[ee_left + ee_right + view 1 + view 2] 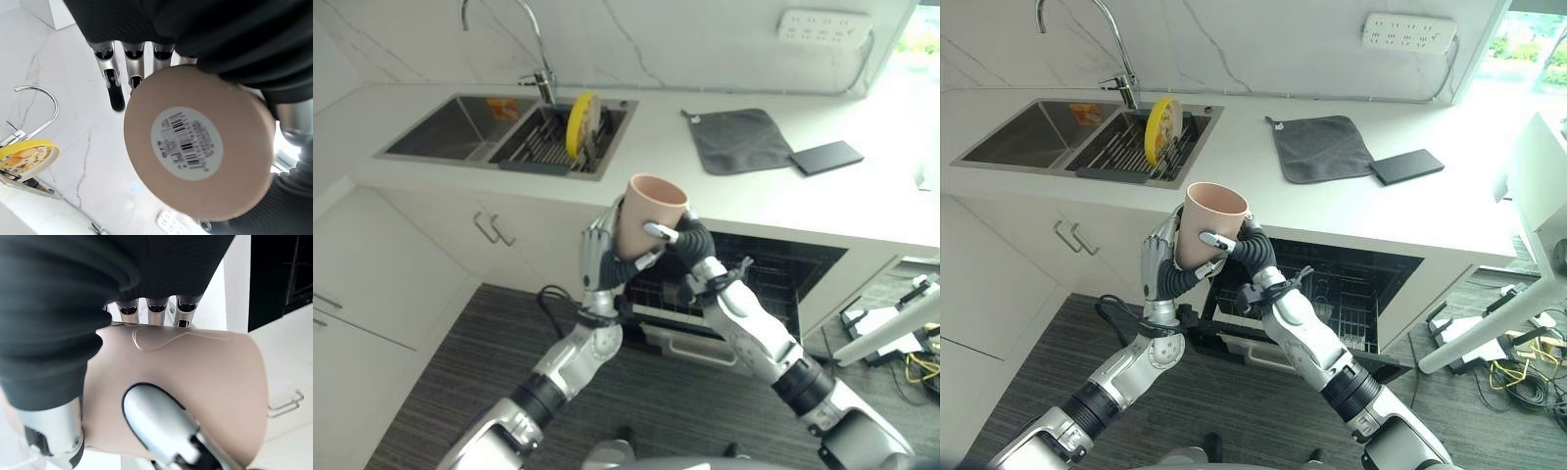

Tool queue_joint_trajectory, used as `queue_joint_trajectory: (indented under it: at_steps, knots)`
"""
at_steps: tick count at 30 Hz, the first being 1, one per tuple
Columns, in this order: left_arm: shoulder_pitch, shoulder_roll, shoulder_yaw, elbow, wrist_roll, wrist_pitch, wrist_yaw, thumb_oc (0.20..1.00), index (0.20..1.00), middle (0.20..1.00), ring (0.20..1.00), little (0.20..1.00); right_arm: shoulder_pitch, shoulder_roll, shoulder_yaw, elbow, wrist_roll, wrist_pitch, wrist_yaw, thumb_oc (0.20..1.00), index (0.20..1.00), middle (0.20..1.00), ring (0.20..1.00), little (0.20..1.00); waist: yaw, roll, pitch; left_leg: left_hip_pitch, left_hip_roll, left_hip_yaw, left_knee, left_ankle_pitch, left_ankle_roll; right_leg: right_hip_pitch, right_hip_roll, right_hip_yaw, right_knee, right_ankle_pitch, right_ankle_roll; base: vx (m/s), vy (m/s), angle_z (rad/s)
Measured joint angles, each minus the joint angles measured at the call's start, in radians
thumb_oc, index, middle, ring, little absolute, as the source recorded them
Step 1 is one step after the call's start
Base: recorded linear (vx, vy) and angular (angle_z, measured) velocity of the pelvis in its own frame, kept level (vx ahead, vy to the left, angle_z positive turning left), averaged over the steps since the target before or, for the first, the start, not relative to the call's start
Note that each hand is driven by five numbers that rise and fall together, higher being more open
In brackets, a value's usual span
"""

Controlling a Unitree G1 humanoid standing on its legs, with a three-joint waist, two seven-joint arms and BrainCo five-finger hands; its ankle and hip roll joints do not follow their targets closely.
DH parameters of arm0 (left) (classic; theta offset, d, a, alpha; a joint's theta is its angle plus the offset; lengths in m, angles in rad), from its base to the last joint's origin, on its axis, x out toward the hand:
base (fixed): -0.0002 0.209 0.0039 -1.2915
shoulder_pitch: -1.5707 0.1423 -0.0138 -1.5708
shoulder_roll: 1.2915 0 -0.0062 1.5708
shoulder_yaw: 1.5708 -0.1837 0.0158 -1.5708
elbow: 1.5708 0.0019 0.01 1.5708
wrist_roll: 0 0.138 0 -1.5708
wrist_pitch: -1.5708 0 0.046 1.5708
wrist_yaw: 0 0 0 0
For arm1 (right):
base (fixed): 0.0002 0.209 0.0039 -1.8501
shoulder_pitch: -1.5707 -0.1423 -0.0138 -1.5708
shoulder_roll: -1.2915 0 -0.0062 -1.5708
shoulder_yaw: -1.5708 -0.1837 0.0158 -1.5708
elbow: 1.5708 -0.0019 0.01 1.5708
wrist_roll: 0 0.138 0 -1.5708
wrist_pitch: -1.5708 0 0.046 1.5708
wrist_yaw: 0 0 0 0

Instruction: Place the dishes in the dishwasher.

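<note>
Pink cup held upright in the air, in front of the counter edge above the open dishwasher; inside partly visible. Right hand curled round the cup wall, thumb pressed on it. Left hand on the cup's other side, fingers fairly straight against it. Round white barcode sticker on the cup's base, print too small to read. Sink left of the dishwasher, its rack holding a yellow plate on edge.
</note>
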Motion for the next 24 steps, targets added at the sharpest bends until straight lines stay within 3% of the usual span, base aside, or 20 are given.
queue_joint_trajectory:
  at_steps: [5, 14, 24]
  knots:
    - [0.001, -0.002, -0.026, 0.003, 0.0, -0.004, -0.009, 1.0, 1.0, 1.0, 1.0, 1.0, 0.0, 0.007, -0.001, -0.001, 0.077, -0.017, -0.043, 0.2, 0.2, 0.2, 0.2, 0.2, 0.0, 0.001, 0.001, 0.0, 0.0, 0.0, 0.0, 0.0, 0.0, 0.001, 0.0, -0.001, 0.0, 0.0, 0.0, 0.0, 0.0, 0.0]
    - [0.039, -0.002, -0.082, 0.009, 0.079, 0.01, -0.011, 1.0, 1.0, 1.0, 1.0, 1.0, 0.014, 0.057, -0.15, -0.001, 0.149, -0.235, -0.162, 0.2, 0.2, 0.2, 0.2, 0.2, -0.014, 0.008, 0.005, 0.002, -0.003, 0.001, -0.004, 0.0, 0.0, 0.005, -0.004, -0.002, 0.0, -0.002, 0.002, 0.0, 0.0, 0.0]
    - [0.09, 0.01, -0.061, 0.008, 0.078, 0.019, 0.029, 1.0, 1.0, 1.0, 1.0, 1.0, 0.163, 0.054, -0.218, -0.001, 0.217, -0.342, -0.173, 0.2, 0.2, 0.2, 0.2, 0.2, -0.038, 0.025, 0.016, 0.018, -0.006, 0.006, -0.014, -0.001, 0.002, 0.014, -0.008, 0.001, 0.0, -0.004, 0.006, 0.0, 0.0, 0.0]
